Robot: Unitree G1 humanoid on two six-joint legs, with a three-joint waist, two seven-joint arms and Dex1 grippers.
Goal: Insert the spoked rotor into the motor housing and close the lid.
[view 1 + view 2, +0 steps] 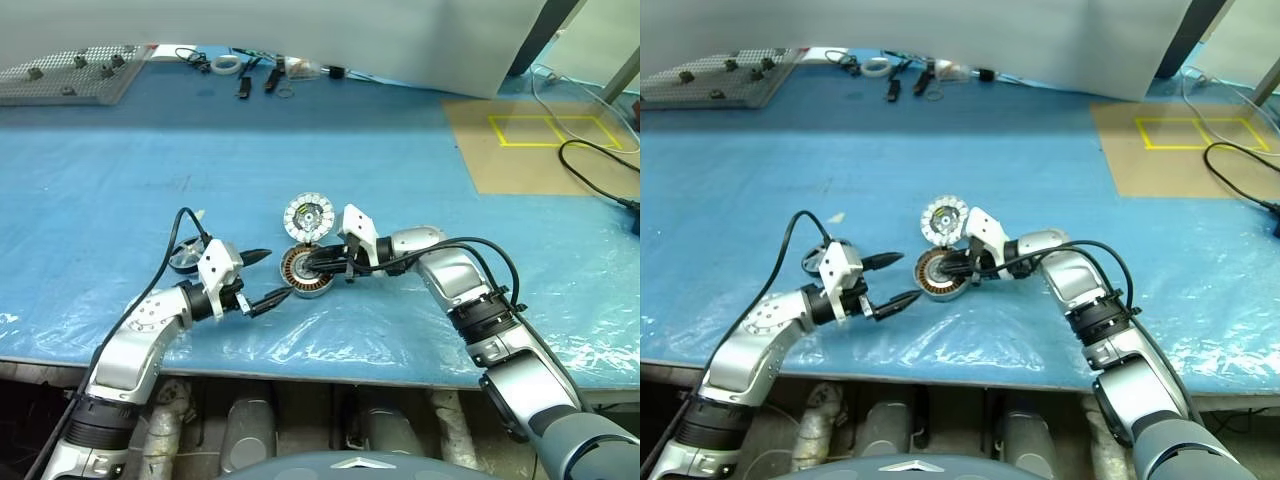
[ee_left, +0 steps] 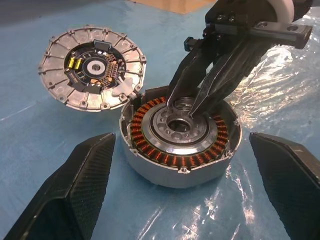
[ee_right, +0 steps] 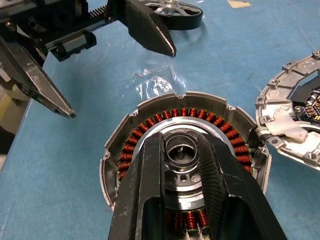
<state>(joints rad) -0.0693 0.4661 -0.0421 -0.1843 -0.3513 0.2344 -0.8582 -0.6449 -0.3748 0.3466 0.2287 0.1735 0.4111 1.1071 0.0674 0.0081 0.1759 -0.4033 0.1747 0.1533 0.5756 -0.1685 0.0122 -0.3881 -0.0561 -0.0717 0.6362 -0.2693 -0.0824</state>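
On the blue plastic-covered desk [image 1: 400,170], near its front edge, the motor housing [image 2: 180,142] sits upright with its copper-brown windings ringing a silvery inner hub. The lid [image 2: 92,70] lies just beyond the housing, its rim touching or overlapping the housing's edge, with the circuit-bearing face and segmented ring turned up. The spoked rotor [image 3: 172,14] rests flat on the desk to the robot's left, well apart from the housing and behind the left arm.

The right gripper [image 2: 184,107] reaches in from the right, pointing down and leftward, its two black fingers [image 3: 145,190] drawn close together with the tips at the raised central collar of the housing's hub; whether they actually pinch the collar or only rest against it cannot be told.

The left gripper [image 1: 262,279] hovers just left of the housing, its fingers spread wide and holding nothing, the housing showing between them in the left wrist view without contact.

At the far edge of the desk lie a perforated grey tray [image 1: 70,75], a roll of white tape [image 1: 227,64] and small tools. A brown board with a yellow taped square [image 1: 550,130] sits at the right.
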